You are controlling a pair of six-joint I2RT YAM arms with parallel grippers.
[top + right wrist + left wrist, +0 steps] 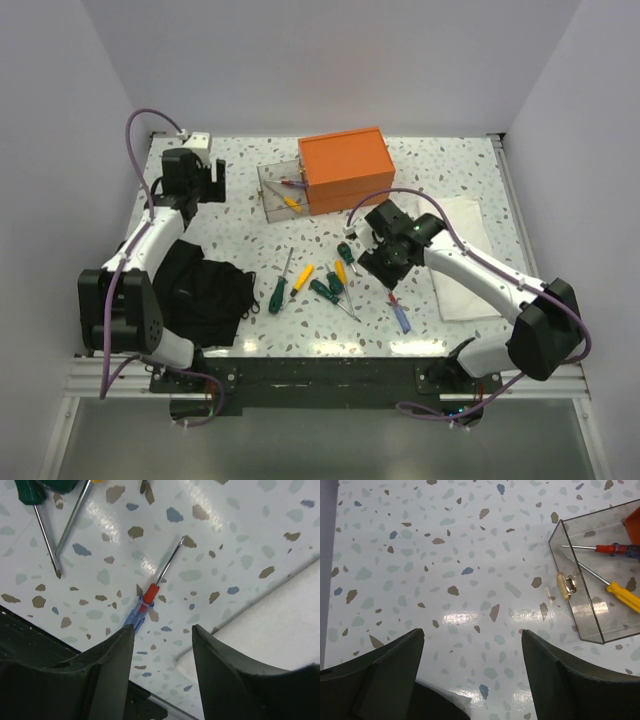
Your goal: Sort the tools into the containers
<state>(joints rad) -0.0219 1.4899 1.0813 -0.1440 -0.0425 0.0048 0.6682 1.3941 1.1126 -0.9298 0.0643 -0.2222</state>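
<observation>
- Right gripper (162,635): jaws apart, nothing held. It hovers over the red-and-blue screwdriver (150,592), which lies flat on the table (240,525).
- Key relation, right wrist view: the driver's long axis runs 1 to 7 o'clock, tip at 1. The blue handle end slips behind the finger on the picture's left, so it's off-centre in the gap, not between the pads.
- My read: shift toward 9 o'clock and square the jaws across the handle before closing.
- The right arm is clearly nearer. The left gripper (472,635) is wide open and empty over bare table at the far left.
- The top view adds what the wrist cam lacks: this driver sits apart at 4 o'clock from the loose tools (320,280), just beside the white towel (465,260). The clear bin (278,190) is up at 11 o'clock, against the orange box (345,165).
- The left wrist view shows the bin's contents: a red-handled driver (615,549) and a yellow-handled driver (622,594).
</observation>
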